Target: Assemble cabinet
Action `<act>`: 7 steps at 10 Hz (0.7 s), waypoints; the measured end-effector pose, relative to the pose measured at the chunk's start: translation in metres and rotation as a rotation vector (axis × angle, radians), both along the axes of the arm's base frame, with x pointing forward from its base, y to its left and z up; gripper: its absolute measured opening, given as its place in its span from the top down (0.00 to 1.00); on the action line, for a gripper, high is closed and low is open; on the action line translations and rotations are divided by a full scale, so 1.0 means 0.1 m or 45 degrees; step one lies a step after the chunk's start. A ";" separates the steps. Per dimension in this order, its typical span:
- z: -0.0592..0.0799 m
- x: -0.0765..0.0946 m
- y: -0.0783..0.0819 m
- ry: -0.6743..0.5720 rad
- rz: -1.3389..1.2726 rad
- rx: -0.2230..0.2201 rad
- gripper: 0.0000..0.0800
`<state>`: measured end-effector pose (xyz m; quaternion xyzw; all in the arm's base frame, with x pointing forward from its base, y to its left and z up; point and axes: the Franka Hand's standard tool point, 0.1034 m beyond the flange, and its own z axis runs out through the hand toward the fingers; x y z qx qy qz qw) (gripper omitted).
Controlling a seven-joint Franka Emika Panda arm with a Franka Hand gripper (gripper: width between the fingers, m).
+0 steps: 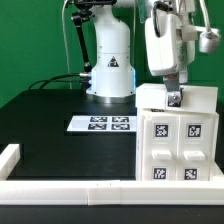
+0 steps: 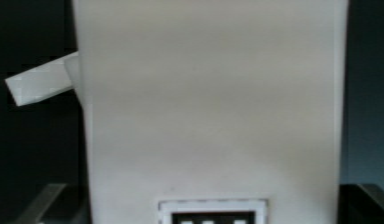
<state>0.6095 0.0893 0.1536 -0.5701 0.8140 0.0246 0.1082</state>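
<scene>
The cabinet [image 1: 176, 138] is a large white box with black-and-white tags on its front, standing at the exterior view's right near the front wall. My gripper [image 1: 173, 97] is down on the cabinet's top. In the wrist view the cabinet's white surface [image 2: 207, 100] fills the space between my fingers, with a tag [image 2: 215, 213] close to them. The jaws stand against both sides of the white body and are opening. My fingertips are mostly hidden in the dark corners.
The marker board [image 1: 101, 123] lies flat on the black table at the centre. A low white border wall [image 1: 60, 187] runs along the front and the exterior view's left. The arm's base [image 1: 110, 70] stands at the back. A white strip [image 2: 41, 85] shows beside the cabinet in the wrist view.
</scene>
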 end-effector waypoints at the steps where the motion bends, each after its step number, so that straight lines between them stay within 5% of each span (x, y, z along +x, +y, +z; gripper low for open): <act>1: 0.00 0.00 0.01 -0.004 0.024 0.000 0.20; 2: 0.04 0.00 0.02 -0.017 0.054 0.002 0.04; 7: 0.22 -0.01 0.10 -0.063 0.142 0.017 0.00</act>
